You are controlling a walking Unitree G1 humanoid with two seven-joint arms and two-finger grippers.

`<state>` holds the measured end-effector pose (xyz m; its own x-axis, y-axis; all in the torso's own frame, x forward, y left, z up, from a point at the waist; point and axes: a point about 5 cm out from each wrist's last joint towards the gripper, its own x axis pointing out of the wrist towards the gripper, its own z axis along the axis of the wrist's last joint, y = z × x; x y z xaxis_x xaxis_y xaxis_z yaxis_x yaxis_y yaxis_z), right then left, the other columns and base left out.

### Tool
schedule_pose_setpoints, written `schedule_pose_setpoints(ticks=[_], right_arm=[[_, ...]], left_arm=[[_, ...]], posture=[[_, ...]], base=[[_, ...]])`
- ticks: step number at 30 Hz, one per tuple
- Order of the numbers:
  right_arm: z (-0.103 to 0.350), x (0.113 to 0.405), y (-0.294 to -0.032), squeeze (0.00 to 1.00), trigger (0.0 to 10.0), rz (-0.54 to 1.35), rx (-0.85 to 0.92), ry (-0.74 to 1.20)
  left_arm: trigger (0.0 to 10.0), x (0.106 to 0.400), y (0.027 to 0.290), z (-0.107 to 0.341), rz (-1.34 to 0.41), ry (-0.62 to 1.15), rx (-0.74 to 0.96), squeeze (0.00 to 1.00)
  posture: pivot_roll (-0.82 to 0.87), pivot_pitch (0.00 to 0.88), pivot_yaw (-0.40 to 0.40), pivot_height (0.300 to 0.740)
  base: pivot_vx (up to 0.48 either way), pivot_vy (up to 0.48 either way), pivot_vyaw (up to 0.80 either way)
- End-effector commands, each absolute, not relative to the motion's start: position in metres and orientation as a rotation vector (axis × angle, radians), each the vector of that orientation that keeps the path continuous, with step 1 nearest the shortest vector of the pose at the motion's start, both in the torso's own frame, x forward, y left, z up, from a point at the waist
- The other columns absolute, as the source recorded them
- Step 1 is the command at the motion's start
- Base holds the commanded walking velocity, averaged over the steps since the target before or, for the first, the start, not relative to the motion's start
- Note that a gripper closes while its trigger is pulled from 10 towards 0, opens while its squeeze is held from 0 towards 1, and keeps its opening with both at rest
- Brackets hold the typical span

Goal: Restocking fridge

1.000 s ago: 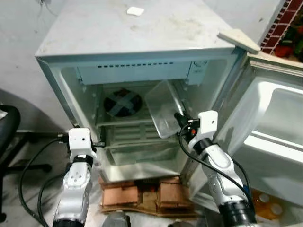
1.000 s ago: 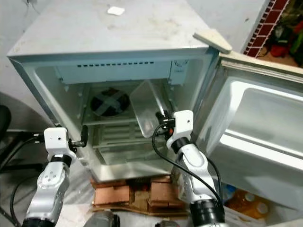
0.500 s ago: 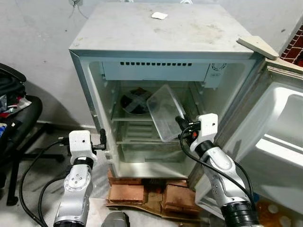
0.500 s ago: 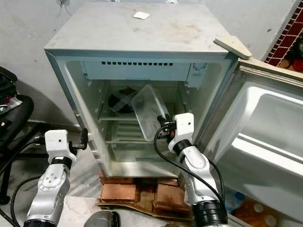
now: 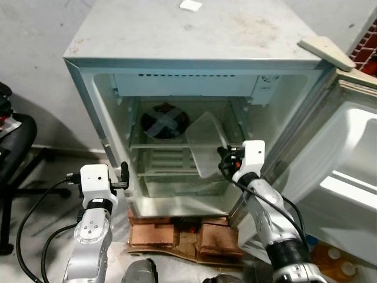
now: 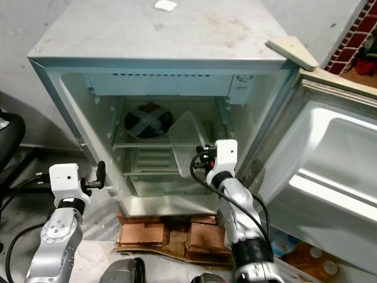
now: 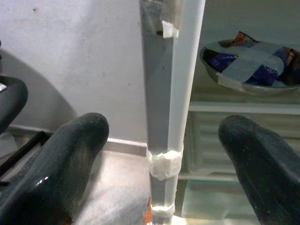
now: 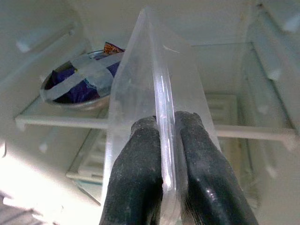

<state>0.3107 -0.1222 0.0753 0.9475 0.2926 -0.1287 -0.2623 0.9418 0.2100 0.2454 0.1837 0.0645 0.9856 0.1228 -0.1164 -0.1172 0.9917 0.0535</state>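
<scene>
A small silver fridge (image 5: 194, 35) stands open, its door (image 5: 347, 153) swung to the right. My right gripper (image 5: 222, 158) is shut on the rim of a clear plastic container (image 5: 206, 141), held tilted on edge inside the fridge near the middle shelf. In the right wrist view both fingers (image 8: 136, 164) pinch the container's rim (image 8: 154, 79). A taped-over metal bowl (image 5: 165, 121) sits on the shelf at the back left. My left gripper (image 5: 123, 177) is open, its fingers (image 7: 70, 154) straddling the fridge's left front edge without touching it.
The fridge rests on bricks (image 5: 177, 233). A black chair (image 5: 12, 135) stands at the left. A wooden piece (image 5: 327, 52) and a white scrap (image 5: 190, 6) lie on the fridge top. Bottles (image 5: 333, 256) sit in the door's bottom rack.
The camera has shifted, so the fridge sits differently in view. The clear container, still pinched by the right gripper, now lies lower and deeper inside the fridge. The left gripper stays open.
</scene>
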Motion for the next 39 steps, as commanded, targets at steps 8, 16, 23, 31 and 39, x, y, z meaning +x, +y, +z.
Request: schedule_pose_setpoints(ticks=[8,16,23,31,39], right_arm=[[0.088,0.346,-0.114,0.00,10.0,0.159,0.300,0.142],[0.112,0.372,-0.096,0.00,10.0,0.142,0.320,0.120],[0.136,0.385,-0.090,1.00,10.0,0.137,0.265,0.050],[0.149,0.390,-0.094,1.00,10.0,0.127,0.128,-0.023],[0.162,0.392,-0.104,1.00,10.0,0.105,-0.026,-0.139]], left_arm=[[10.0,0.228,0.185,0.079,0.122,0.112,0.044,0.00],[10.0,0.213,0.188,0.086,0.134,0.139,0.046,0.00],[10.0,0.206,0.186,0.094,0.149,0.151,0.043,0.00],[10.0,0.197,0.183,0.094,0.176,0.174,0.034,0.00],[10.0,0.204,0.181,0.095,0.189,0.169,0.032,0.00]], posture=[[0.24,0.236,-0.059,0.740],[0.28,0.279,-0.060,0.740],[0.31,0.305,-0.066,0.740],[0.31,0.314,-0.087,0.740],[0.29,0.293,-0.096,0.740]], base=[[0.000,0.000,0.00],[0.000,0.000,0.00],[0.000,0.000,0.00],[0.000,0.000,0.00],[0.000,0.000,0.00]])
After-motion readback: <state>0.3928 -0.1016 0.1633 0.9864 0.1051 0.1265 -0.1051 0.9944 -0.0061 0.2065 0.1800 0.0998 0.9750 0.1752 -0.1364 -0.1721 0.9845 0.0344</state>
